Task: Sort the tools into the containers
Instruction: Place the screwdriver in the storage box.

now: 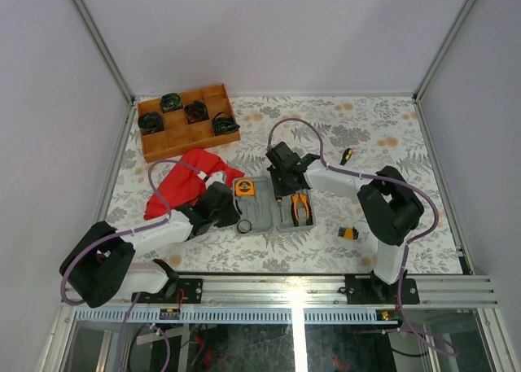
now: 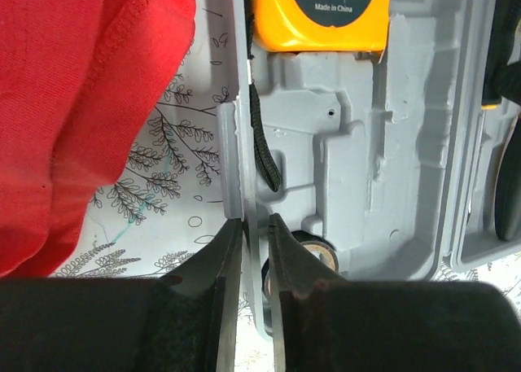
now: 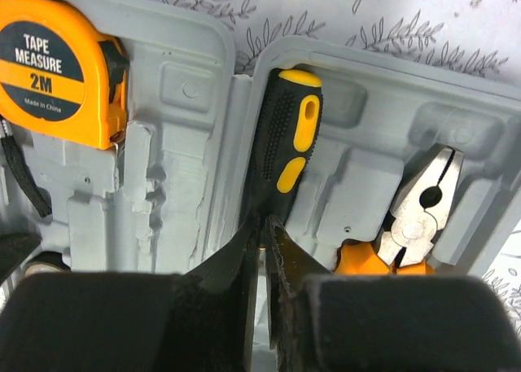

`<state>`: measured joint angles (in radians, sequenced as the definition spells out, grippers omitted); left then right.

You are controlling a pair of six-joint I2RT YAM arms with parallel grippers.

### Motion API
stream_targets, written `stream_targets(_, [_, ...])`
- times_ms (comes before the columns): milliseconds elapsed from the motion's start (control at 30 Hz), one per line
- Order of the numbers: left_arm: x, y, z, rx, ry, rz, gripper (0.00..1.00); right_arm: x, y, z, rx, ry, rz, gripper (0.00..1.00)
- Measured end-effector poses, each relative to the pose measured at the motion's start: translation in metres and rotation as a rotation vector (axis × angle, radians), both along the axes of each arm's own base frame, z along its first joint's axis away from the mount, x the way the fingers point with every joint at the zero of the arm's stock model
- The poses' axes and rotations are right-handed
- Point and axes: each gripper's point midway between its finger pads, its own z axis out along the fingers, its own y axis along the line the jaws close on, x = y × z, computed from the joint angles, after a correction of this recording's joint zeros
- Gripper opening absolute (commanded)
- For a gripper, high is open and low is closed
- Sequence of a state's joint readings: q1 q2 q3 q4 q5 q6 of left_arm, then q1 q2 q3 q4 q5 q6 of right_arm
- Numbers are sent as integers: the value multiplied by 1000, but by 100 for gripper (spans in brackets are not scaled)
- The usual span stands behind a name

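Step in hand, my read: seating the screwdriver (image 3: 285, 136) in its recess in the tool case (image 1: 259, 213), in the half right of the hinge. To do it well: keep the handle lined up with the moulded slot, let it drop flat, and lift straight up so the tips don't drag it out. The case needs bracing meanwhile.

Right gripper (image 3: 262, 225): over the case's right half, jaws a thin slit apart at the handle's lower end. Can't tell if it is pinching or has let go.

Left gripper (image 2: 250, 225): at the case's left edge beside the red cloth (image 1: 191, 181), jaws clamped on the case's rim wall.

In the case: tape measure (image 3: 57, 63) in the left half, pliers (image 3: 415, 217) in the right. Right of the case, well apart on the table: a loose screwdriver (image 1: 347, 155) and a stubby black-yellow piece (image 1: 348, 233), not yet sorted.
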<state>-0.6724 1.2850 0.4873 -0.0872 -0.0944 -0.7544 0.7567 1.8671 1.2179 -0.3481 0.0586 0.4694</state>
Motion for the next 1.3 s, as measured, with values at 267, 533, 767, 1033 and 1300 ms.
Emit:
stream_targets(267, [-5,-4,2,-26,4,10,19,14,5,6,5,-36,11,33])
stream_targets(533, [-11,2,18,-11,1,13,39,20,-13,69,46,-207,-35,45])
stream_targets(767, [-1,4,63,-34,-82,45,46,27,-57,136,108,-397,-165,57])
stream_targets(1033, [8,9,128,-17,-170,32,51,46,-165,93,12,-389,-470,62])
stream_targets(1300, [21,21,176,80,-290,-7,61,73,-206,52,-33,-326,-635,60])
